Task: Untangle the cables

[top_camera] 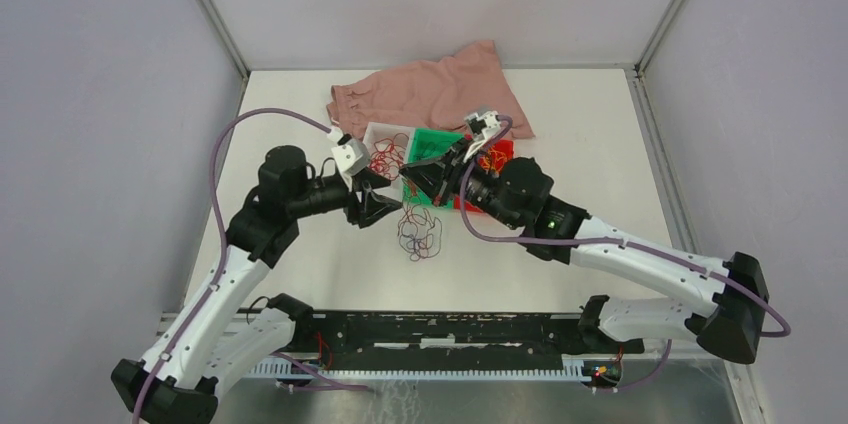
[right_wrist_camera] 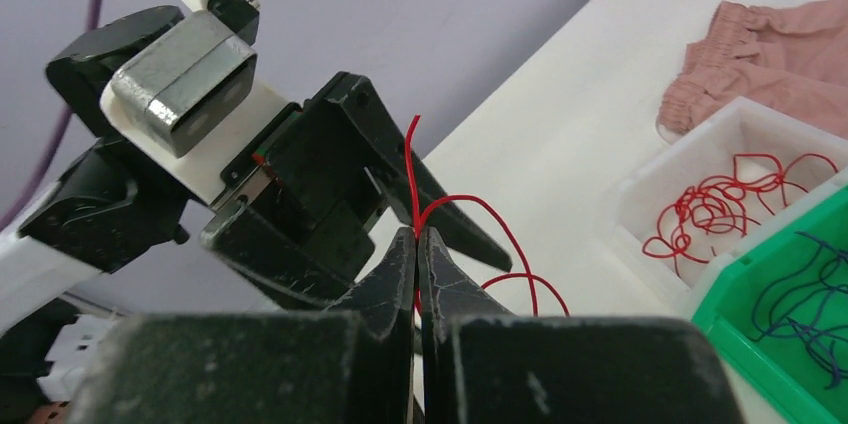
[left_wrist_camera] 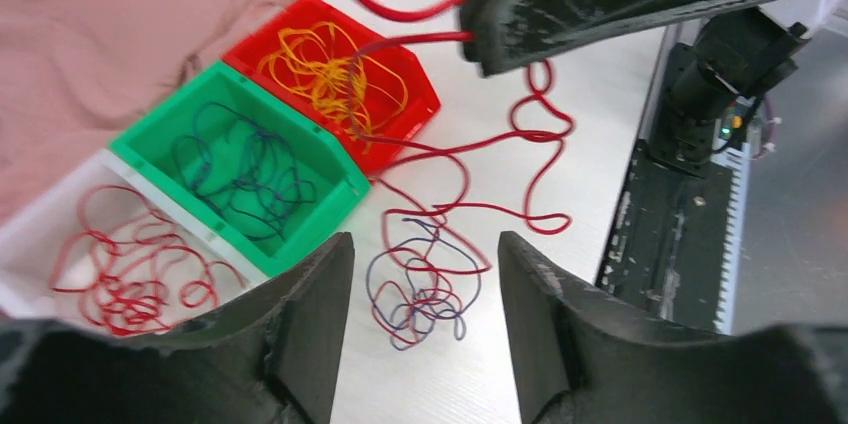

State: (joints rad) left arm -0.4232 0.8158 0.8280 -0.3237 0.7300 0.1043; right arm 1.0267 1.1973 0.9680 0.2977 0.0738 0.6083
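A small clump of red and dark blue cables (top_camera: 420, 232) lies on the table; in the left wrist view it (left_wrist_camera: 428, 289) sits between and below my open fingers. My left gripper (top_camera: 372, 206) is open and empty, hovering just left of the clump. My right gripper (right_wrist_camera: 416, 236) is shut on a red cable (right_wrist_camera: 414, 174), held above the table; that red cable (left_wrist_camera: 520, 149) trails down in loops to the clump. In the top view the right gripper (top_camera: 425, 176) is over the bins' front edge.
Three bins stand behind the clump: a white bin (top_camera: 372, 136) with red cables, a green bin (top_camera: 436, 141) with dark blue cables, a red bin (top_camera: 500, 152) with orange-yellow cables. A pink cloth (top_camera: 440, 89) lies behind them. The black rail (top_camera: 450, 329) runs along the near edge.
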